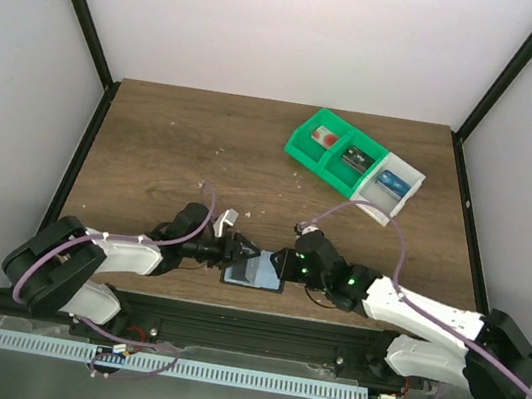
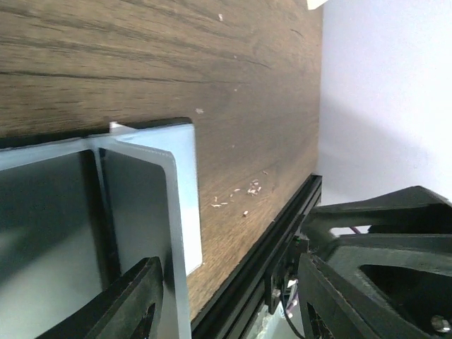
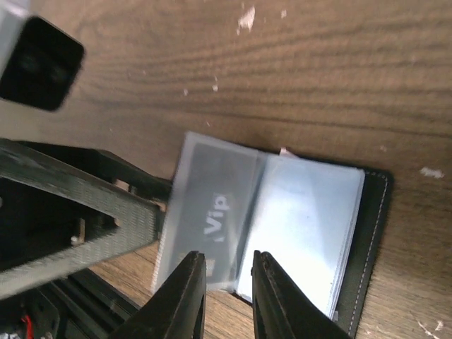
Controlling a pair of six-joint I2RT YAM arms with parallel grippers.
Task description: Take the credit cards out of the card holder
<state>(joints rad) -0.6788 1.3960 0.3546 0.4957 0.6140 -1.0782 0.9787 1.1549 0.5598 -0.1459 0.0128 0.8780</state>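
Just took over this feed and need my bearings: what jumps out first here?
The open card holder lies at the near edge of the table, midway along it, with both arms meeting over it. The left pincer is at its left side; the right pincer stands slightly parted astride the edge of a grey sleeve printed "Vip". At the far right sits a row of green and white bins.

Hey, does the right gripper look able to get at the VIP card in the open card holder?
Probably yes. The card holder lies open, the VIP card faces up in its clear sleeve, and the right gripper, fingers slightly parted, sits at that sleeve's near edge with nothing between.
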